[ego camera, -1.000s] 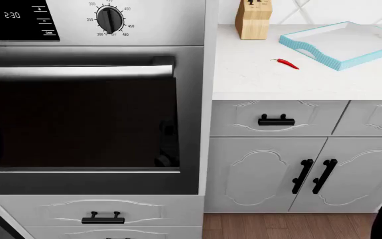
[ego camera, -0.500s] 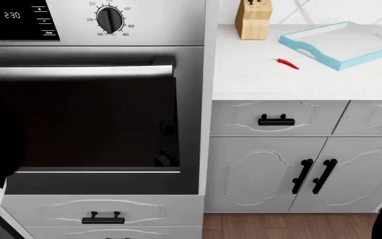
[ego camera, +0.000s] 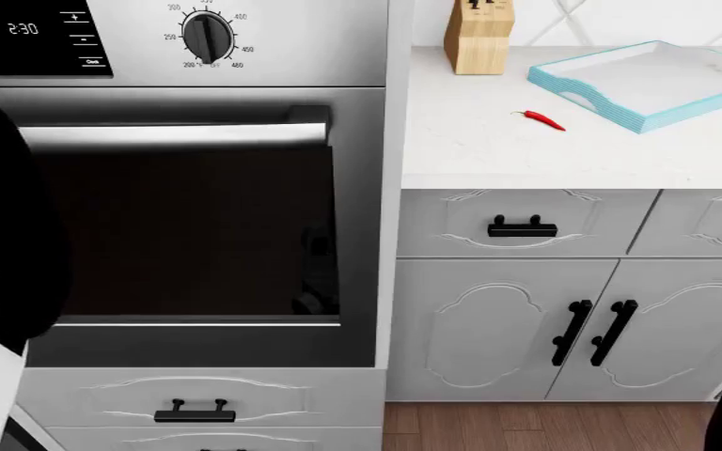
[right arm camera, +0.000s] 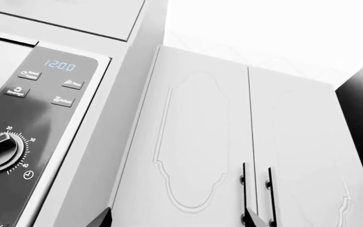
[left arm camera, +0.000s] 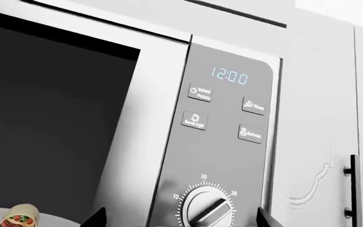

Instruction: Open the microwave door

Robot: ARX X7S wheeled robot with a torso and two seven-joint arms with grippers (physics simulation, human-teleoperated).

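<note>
So left end effector [left arm camera: 180, 218] looks open facing the microwave door [left arm camera: 49, 123], still shut; I'd hook its edge beside the control panel [left arm camera: 222, 142]

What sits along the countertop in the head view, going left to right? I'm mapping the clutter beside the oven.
Knife block → red chili pepper → light blue tray. All three rest on the white countertop, to the right of the oven.
</note>
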